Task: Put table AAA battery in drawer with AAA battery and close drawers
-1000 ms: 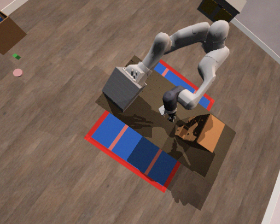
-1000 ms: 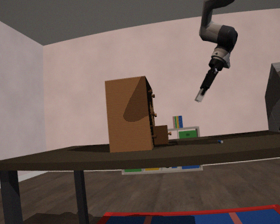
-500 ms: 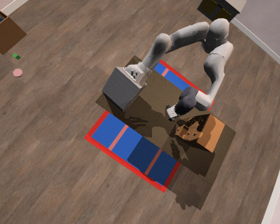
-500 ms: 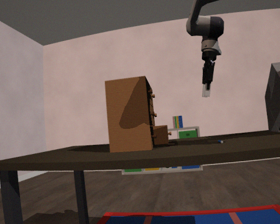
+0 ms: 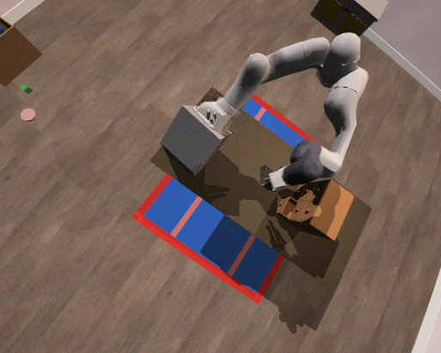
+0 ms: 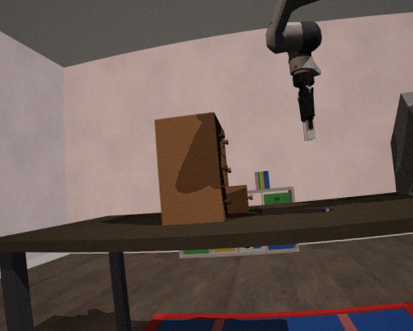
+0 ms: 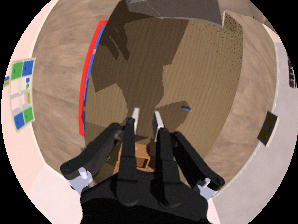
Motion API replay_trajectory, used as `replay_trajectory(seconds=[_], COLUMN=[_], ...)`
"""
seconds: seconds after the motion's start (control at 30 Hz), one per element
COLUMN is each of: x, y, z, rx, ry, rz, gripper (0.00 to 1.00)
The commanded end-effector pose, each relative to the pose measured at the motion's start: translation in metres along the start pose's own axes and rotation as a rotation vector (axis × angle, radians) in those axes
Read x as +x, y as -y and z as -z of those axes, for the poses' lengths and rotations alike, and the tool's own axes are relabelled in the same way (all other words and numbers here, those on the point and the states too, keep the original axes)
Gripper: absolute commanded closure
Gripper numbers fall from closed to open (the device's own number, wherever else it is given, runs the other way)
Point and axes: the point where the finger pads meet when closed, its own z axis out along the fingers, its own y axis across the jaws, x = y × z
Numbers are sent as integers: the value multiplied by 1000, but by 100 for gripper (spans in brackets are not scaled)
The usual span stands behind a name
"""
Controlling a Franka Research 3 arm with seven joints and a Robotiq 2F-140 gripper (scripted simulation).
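Note:
The small wooden chest stands on the dark table; it also shows in the exterior view. Its bottom drawer is pulled out a little, and the upper drawers look pushed in. I cannot see what the drawers hold. The AAA battery, small and blue-tipped, lies on the table in front of the chest, also seen in the exterior view and the wrist view. My gripper hangs high above the table, pointing down between chest and battery. Its fingers stand narrow with nothing between them.
A grey block carrying the arm's base stands at the table's far end, also seen in the exterior view. A blue and red mat lies on the floor beside the table. A low shelf stands by the back wall.

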Motion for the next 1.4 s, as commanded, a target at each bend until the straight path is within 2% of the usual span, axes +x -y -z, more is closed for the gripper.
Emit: replay_trajectory(seconds=[0.0,1.1,1.13,1.37], x=[4,4,3,3], y=[-3,-3,-3,-3], z=[0,0,0,0], rx=[-14,-14,-14,-14], ry=[-24,-24,-19,-19], rz=[-65,-65,-61,-61], gripper=[80,80,0,0])
